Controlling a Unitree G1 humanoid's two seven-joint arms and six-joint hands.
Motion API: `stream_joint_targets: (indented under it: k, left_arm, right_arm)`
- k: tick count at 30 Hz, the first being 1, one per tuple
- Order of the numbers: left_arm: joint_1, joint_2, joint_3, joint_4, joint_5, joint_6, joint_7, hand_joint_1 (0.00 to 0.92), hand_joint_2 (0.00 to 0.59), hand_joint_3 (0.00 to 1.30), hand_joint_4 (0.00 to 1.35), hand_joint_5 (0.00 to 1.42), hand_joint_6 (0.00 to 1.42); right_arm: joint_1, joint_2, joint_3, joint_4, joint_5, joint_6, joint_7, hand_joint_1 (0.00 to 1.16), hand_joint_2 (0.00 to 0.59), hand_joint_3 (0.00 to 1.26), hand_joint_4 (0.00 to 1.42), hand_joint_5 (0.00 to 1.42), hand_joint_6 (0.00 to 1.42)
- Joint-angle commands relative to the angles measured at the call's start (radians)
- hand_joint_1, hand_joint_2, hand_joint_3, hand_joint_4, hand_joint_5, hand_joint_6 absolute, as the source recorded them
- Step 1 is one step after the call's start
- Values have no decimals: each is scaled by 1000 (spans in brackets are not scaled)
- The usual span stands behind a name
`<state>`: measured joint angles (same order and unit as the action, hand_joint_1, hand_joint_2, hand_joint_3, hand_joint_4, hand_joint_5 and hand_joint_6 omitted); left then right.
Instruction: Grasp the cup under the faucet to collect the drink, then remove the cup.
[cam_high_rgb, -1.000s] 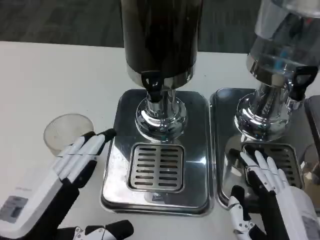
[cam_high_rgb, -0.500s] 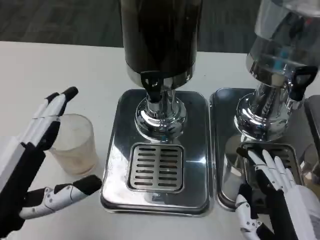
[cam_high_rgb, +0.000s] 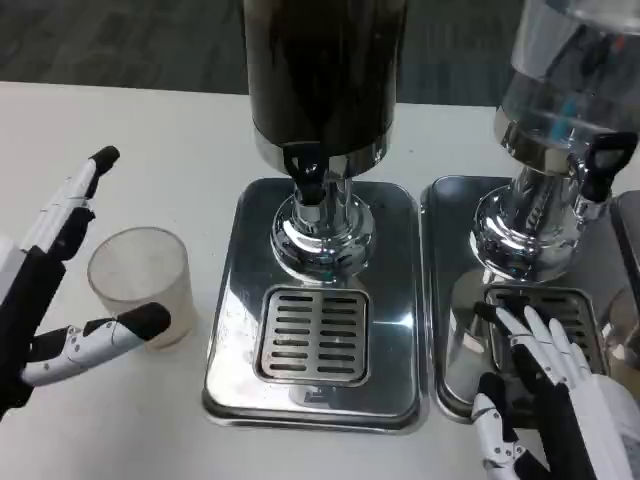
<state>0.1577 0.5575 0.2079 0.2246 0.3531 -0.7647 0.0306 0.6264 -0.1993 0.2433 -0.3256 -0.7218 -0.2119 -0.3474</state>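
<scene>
- Head view, left side: my left hand (cam_high_rgb: 45, 290) is spread wide and holds nothing. Its upper fingers (cam_high_rgb: 75, 200) reach up to the left of the cup (cam_high_rgb: 140, 285), and the thumb overlaps the cup's lower part in the view; whether it touches I cannot tell.
- The cup is clear plastic, upright, apparently empty, standing on the white surface (cam_high_rgb: 150, 130) just left of the steel drip tray (cam_high_rgb: 235, 330). It is not under anything yet.
- Head view, middle: the dark dispenser (cam_high_rgb: 322, 70) stands at the back of that tray, its black-handled faucet (cam_high_rgb: 305, 165) pointing down over the slotted grate (cam_high_rgb: 313, 335). Nothing stands on the grate.
- Head view, right side: my right hand (cam_high_rgb: 545, 385) rests with fingers apart over the grate of the second tray (cam_high_rgb: 445, 290), below the clear dispenser (cam_high_rgb: 570, 90). It holds nothing and seems to be waiting.
- My reading: I am not yet at the grasp step, with the open hand still up and to the left of the cup, not around it.
- Next, I would bring the hand to the cup, close the fingers and thumb around the cup wall gently, since thin plastic may buckle, then carry it right onto the grate, centred below the faucet.
</scene>
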Motion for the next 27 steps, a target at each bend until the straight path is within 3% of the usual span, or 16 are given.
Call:
stream_joint_targets:
  k: [1,12,27]
  left_arm:
    - [-54,33,-26,94,-26,-37,-26,0,1,0,0,36,212]
    - [-201,78,-80,364,16,-122,10,0,0,0,0,14,208]
    - [-330,170,-173,658,133,-205,165,0,0,0,0,6,213]
  right_arm:
    - [4,21,11,-27,-22,9,-5,307,586,176,54,13,1]
    - [19,61,25,-24,-47,6,-29,310,586,178,62,15,1]
    - [29,72,38,-13,-47,5,-45,311,586,182,64,15,8]
